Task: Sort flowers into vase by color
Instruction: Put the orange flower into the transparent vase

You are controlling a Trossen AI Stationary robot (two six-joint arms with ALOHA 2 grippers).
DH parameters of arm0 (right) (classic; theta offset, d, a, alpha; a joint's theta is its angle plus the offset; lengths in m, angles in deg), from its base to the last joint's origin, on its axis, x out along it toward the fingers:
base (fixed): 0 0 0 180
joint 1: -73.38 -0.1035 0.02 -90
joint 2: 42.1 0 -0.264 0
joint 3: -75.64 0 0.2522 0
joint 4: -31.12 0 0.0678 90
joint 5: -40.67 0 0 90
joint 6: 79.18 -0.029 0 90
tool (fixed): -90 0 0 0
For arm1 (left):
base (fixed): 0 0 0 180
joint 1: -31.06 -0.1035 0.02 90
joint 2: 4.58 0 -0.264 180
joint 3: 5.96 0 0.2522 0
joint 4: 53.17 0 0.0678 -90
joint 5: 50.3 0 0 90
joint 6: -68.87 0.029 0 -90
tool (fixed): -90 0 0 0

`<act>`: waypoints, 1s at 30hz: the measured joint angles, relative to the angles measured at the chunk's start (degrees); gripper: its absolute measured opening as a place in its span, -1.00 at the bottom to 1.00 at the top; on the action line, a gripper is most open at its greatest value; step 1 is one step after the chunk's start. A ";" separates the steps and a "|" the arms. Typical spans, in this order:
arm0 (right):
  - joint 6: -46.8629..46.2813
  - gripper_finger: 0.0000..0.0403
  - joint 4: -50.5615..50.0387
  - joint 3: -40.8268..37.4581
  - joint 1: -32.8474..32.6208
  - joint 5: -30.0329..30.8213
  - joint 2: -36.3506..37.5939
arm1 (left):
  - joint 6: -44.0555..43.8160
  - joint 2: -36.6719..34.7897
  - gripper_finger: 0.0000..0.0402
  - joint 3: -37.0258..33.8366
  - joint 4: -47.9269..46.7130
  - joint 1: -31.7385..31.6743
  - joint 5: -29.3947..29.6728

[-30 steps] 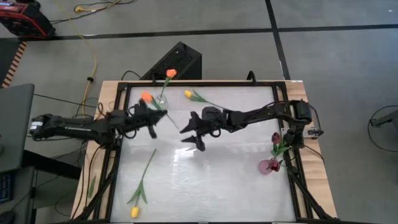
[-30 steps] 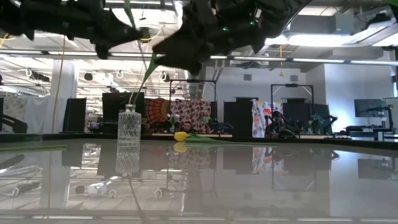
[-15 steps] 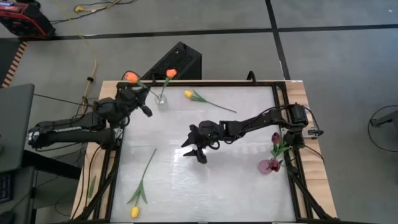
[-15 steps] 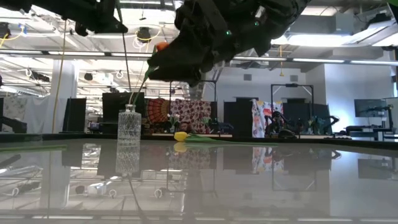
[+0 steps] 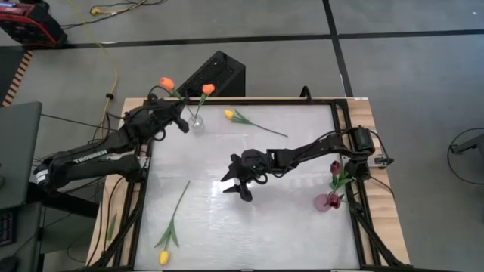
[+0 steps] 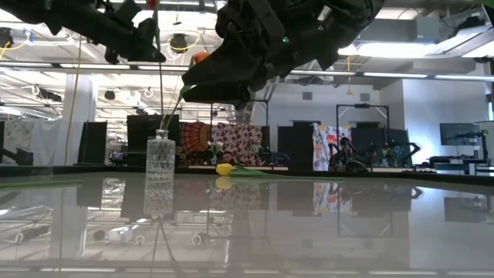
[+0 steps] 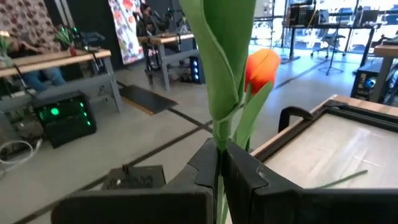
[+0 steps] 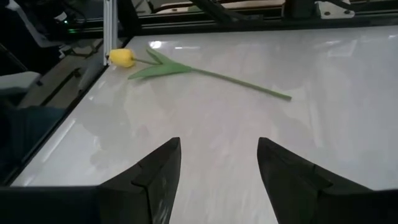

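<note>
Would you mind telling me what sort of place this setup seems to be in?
Most likely a robotics lab or workshop: two arms work at a framed white table, other workbenches stand behind, and cables trail across the concrete floor.

The high camera is looking straight down on the whole table [image 5: 249, 227], floor showing along the frame's top. The low camera is sitting at tabletop level, facing the room. Both are sharing the clear vase [image 5: 197, 122] [image 6: 160, 157]. The wrist cameras are looking closely past their fingers, the left possibly toward the room.
</note>
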 joint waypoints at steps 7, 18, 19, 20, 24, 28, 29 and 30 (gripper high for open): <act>0.05 0.19 -0.17 0.00 -0.03 0.00 0.00 | -2.34 2.46 -1.00 -0.03 -2.40 -2.63 -0.62; 0.03 0.19 -2.86 0.02 0.55 -0.04 0.00 | -7.75 10.13 -1.00 -0.05 -3.88 -4.02 -4.37; 0.03 0.19 -3.49 0.02 0.79 -0.04 0.02 | -8.52 11.21 -1.00 -0.05 -3.86 -4.04 -4.17; 0.04 0.19 -4.28 0.02 1.14 -0.04 0.02 | -9.42 12.21 -1.00 -0.05 -3.89 -4.08 -3.84; 0.10 0.19 -9.41 0.02 3.51 -0.04 0.64 | -11.33 15.01 -0.96 -0.05 -4.74 -4.70 -1.70; 0.02 0.19 -14.85 0.04 7.10 -0.04 2.31 | -10.91 15.10 -0.77 -0.05 -7.62 -4.81 -1.74; 0.00 0.19 -15.60 0.04 7.98 -0.04 2.53 | -10.65 14.61 -0.70 -0.09 -8.45 -4.81 -2.14; 0.00 0.19 -16.41 0.04 8.94 -0.02 2.63 | -10.60 13.98 -0.63 -0.10 -9.05 -4.81 -2.57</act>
